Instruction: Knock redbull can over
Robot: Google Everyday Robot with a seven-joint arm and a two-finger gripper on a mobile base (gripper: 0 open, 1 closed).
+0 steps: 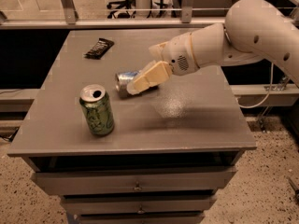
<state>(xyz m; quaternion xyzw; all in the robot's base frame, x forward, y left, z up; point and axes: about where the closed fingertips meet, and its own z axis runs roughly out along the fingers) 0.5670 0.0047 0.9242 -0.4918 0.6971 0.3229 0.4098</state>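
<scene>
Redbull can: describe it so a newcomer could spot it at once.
On the grey table, look near the middle, right by the gripper. The redbull can lies on its side there, slim and silver, unlike the wider green can standing upright nearer the front left.

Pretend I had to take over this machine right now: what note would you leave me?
Gripper: low over the middle of the table, right against the redbull can.
Redbull can: lying on its side, top end towards the table's left edge.
Green can: upright near the front left, apart from both.
Dark packet: at the back left.
Done: the redbull can is knocked over.
Left: probably just lifting the arm away without rolling the can off.
</scene>
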